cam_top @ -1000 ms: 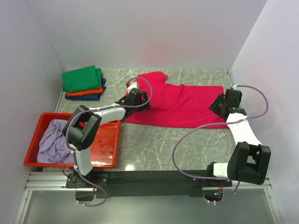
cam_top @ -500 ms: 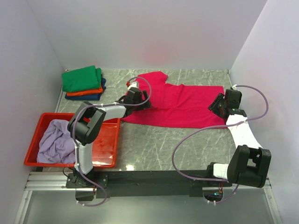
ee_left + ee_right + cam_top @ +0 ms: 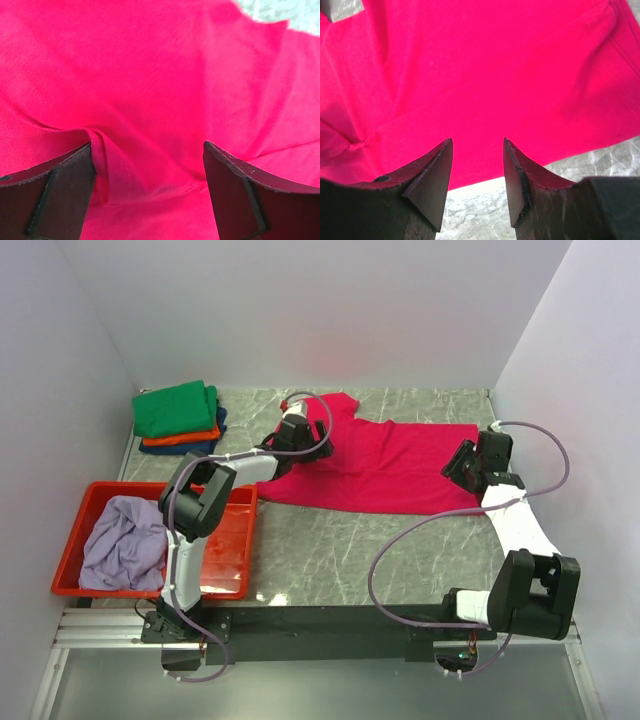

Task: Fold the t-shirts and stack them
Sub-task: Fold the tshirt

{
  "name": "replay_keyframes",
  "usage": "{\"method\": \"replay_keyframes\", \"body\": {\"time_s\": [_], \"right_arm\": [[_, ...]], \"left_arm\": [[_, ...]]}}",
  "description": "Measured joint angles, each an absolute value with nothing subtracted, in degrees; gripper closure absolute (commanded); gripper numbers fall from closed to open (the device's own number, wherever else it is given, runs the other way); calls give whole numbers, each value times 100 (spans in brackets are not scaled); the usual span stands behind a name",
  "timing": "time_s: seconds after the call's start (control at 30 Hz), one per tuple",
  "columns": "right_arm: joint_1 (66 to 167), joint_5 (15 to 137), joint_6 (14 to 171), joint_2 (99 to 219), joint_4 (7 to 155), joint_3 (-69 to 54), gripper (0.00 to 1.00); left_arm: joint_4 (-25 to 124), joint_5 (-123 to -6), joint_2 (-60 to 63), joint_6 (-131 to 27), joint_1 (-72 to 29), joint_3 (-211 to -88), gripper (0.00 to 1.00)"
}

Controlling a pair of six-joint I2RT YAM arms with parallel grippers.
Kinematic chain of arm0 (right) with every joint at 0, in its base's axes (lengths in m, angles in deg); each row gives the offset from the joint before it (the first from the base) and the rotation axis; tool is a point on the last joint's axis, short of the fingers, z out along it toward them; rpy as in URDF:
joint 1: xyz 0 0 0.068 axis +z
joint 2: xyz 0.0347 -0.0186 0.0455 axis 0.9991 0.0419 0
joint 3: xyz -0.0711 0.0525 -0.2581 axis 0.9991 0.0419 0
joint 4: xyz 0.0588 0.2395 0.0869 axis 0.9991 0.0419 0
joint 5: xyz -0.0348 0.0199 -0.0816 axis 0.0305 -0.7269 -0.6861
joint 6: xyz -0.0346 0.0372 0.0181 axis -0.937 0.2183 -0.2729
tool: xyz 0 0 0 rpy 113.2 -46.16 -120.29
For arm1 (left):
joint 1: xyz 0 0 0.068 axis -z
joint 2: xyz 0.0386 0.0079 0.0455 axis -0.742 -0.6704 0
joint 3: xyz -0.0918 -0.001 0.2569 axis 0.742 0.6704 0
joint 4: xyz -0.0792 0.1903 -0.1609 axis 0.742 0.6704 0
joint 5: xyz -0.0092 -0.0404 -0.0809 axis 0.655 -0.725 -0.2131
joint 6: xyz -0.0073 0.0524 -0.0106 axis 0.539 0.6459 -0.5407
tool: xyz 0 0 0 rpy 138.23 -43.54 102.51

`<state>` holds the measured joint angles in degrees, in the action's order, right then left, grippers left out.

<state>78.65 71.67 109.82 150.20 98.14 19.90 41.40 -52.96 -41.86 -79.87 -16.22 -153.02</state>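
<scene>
Since one second back, my left fingers (image 3: 305, 435) have gone farther from the bases, along the crimson-pink soft cloth t-shirt (image 3: 400, 465) toward its back sleeve. My right fingers (image 3: 468, 462) have shifted only slightly to the left. The shirt lies as before.

Left fingers: spread wide, nothing clamped. In the wrist view crimson cloth fills the whole gap, and a raised ridge of it runs up against the inner face of the left-hand finger. Whether the tips press down, I cannot tell.
Left arm: elbow raised beside the right rim of the rigid red plastic tray (image 3: 150, 592). The forearm reaches away and rightward, with the wrist over the shirt's left end.

Right fingers: parted, with a narrower gap than the left, holding nothing. In the wrist view they hang over the shirt's edge, cloth beyond the tips and bare counter between them nearer the wrist. Contact cannot be told.
Right arm: the white forearm leans toward the back, with the wrist at the shirt's right end.

Crimson shirt: spread flat on the grey marbled counter (image 3: 330, 550), back middle, spanning from one pair of fingers to the other.
Others: the folded green t-shirt (image 3: 178, 408) lies on the orange t-shirt (image 3: 180, 437), which lies on the dark blue t-shirt (image 3: 190, 448), in the back left corner. The pale lavender t-shirt (image 3: 125, 545) is crumpled in the tray.
</scene>
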Motion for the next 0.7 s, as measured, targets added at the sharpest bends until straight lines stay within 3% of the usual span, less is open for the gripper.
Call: {"method": "replay_keyframes", "body": {"time_s": [0.7], "right_arm": [[8206,7006,10858,15590,9871,1933,49]], "left_arm": [[4234,-5952,-5493,-7713,-1605,-17331,8]]}}
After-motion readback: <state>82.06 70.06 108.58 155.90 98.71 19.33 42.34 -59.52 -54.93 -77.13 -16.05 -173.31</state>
